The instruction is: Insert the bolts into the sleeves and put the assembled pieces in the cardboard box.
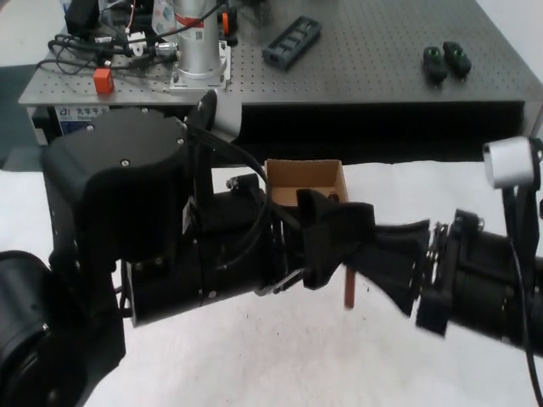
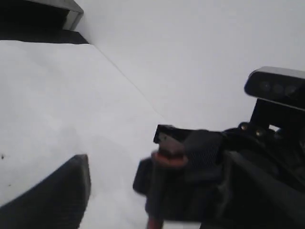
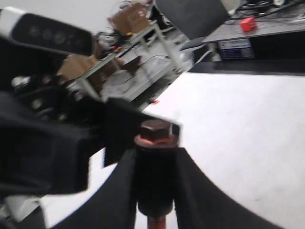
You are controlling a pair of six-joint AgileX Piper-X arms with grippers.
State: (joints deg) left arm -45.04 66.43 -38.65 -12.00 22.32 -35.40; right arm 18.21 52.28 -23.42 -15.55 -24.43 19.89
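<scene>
My right gripper (image 3: pixel 155 164) is shut on a black sleeve (image 3: pixel 153 183) with a copper bolt (image 3: pixel 154 133) through it; the hex head sits on top and the shank pokes out below. In the high view the bolt's shank (image 1: pixel 349 290) hangs above the white cloth, in front of the cardboard box (image 1: pixel 304 166). My left gripper (image 1: pixel 327 246) stands open right beside the held piece, one finger (image 2: pixel 52 198) at the near edge of its wrist view. That view shows the bolt head (image 2: pixel 167 157) and the right gripper's pad (image 2: pixel 206 151).
White cloth (image 1: pixel 280 356) covers the bench in front. Behind the box is a perforated metal table (image 1: pixel 382 76) carrying a black tray (image 1: pixel 292 40), two black pieces (image 1: pixel 445 60), a red block (image 1: pixel 103 80), a silver post (image 1: pixel 199 42) and cables.
</scene>
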